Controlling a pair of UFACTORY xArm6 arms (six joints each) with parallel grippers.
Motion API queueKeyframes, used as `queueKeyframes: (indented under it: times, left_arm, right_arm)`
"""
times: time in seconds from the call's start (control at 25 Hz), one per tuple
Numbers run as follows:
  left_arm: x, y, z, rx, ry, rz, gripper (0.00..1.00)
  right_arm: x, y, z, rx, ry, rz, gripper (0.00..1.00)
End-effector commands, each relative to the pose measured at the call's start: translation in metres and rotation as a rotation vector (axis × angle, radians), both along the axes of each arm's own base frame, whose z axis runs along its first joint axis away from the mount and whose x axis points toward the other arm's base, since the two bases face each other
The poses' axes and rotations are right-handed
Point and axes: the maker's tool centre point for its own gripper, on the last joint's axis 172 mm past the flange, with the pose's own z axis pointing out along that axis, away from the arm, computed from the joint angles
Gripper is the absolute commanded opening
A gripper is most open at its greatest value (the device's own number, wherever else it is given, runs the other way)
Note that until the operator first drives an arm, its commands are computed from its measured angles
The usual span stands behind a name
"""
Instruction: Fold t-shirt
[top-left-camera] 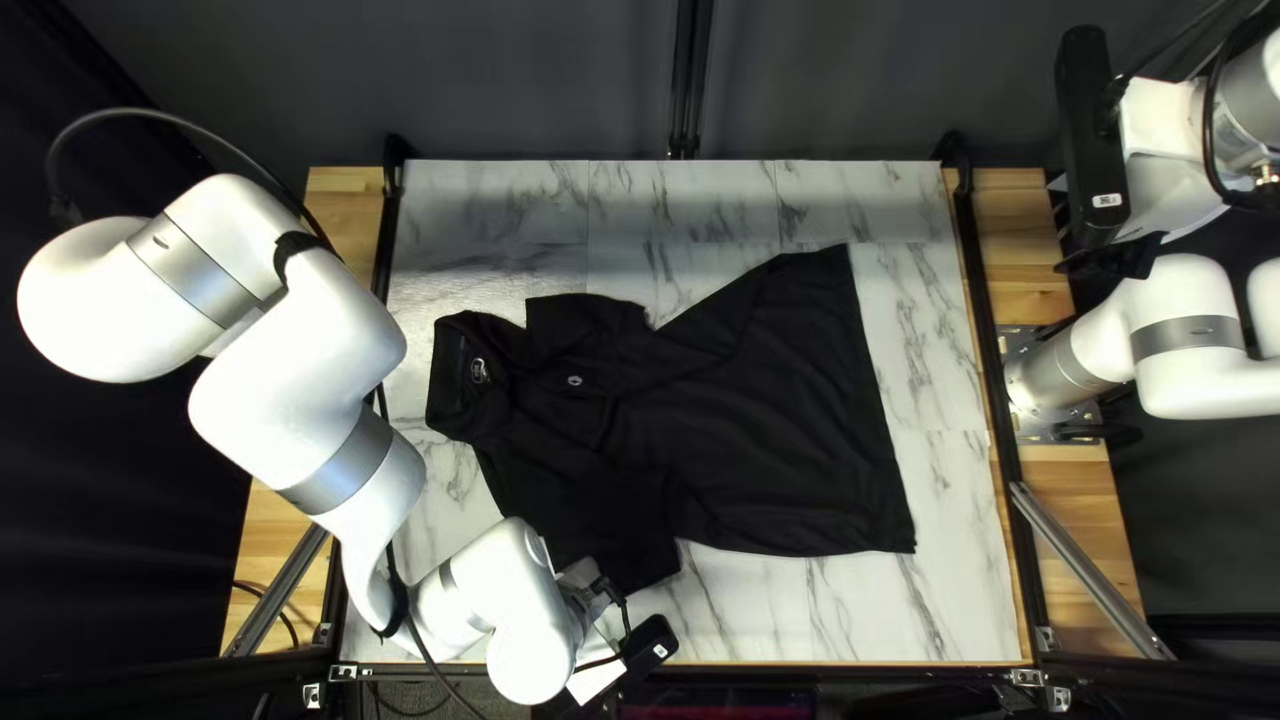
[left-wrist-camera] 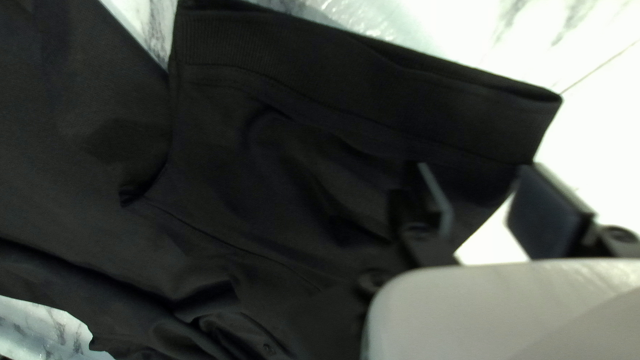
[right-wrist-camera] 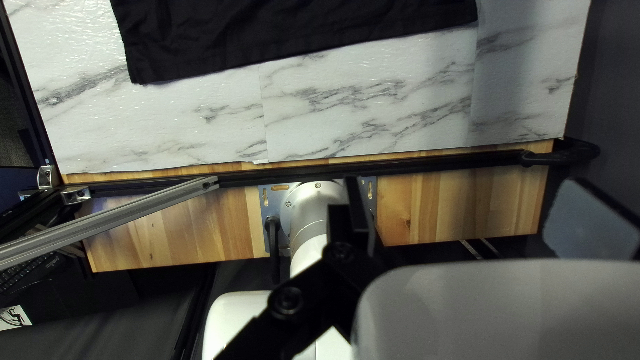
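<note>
A black t-shirt [top-left-camera: 747,414] lies spread on the table, its collar [top-left-camera: 460,376] toward my left arm and its hem toward my right. My left gripper [top-left-camera: 582,587] is low at the near sleeve [top-left-camera: 594,527]. In the left wrist view that sleeve [left-wrist-camera: 320,160] reaches under my open left gripper [left-wrist-camera: 492,208]; one finger is over the cloth, the other at the cuff's corner. Whether they touch it, I cannot tell. High by the table's right edge, away from the shirt, is my right gripper [top-left-camera: 1118,256]. The right wrist view shows the gripper [right-wrist-camera: 475,217] open, nothing between its fingers.
Marble-patterned tabletop [top-left-camera: 867,607] surrounds the shirt. Black rails [top-left-camera: 998,400] run along the left and right sides, beside wooden boards [top-left-camera: 1067,500]. A metal strut [top-left-camera: 1094,567] slants near the right corner. My left arm crosses the table's near-left corner.
</note>
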Motion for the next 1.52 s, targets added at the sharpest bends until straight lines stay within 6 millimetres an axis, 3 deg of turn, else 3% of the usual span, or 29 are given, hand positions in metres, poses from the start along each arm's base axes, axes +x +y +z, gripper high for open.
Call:
queueKeyframes:
  times: [0.04, 0.08, 0.12, 0.16, 0.2, 0.24, 1.52]
  left_arm:
    - [0.001, -0.003, 0.006, 0.002, -0.001, -0.006, 0.08]
    - [0.002, -0.005, 0.009, 0.004, -0.002, -0.007, 0.14]
    - [0.002, -0.006, 0.011, 0.006, -0.003, -0.009, 0.30]
    - [0.002, -0.007, 0.013, 0.006, -0.004, -0.010, 0.70]
    - [0.003, -0.008, 0.016, 0.005, -0.006, -0.010, 0.97]
    - [0.004, -0.008, 0.016, 0.004, -0.007, -0.010, 1.00]
    - [0.004, -0.002, -0.001, 0.023, 0.020, 0.015, 1.00]
  right_arm:
    - [0.000, 0.000, 0.000, 0.000, 0.000, 0.000, 1.00]
    - [0.000, 0.000, 0.000, 0.000, 0.000, 0.000, 1.00]
    - [0.000, 0.000, 0.000, 0.000, 0.000, 0.000, 1.00]
    - [0.000, 0.000, 0.000, 0.000, 0.000, 0.000, 1.00]
    - [0.000, 0.000, 0.000, 0.000, 0.000, 0.000, 1.00]
    - [0.000, 0.000, 0.000, 0.000, 0.000, 0.000, 1.00]
    - [0.000, 0.000, 0.000, 0.000, 0.000, 0.000, 1.00]
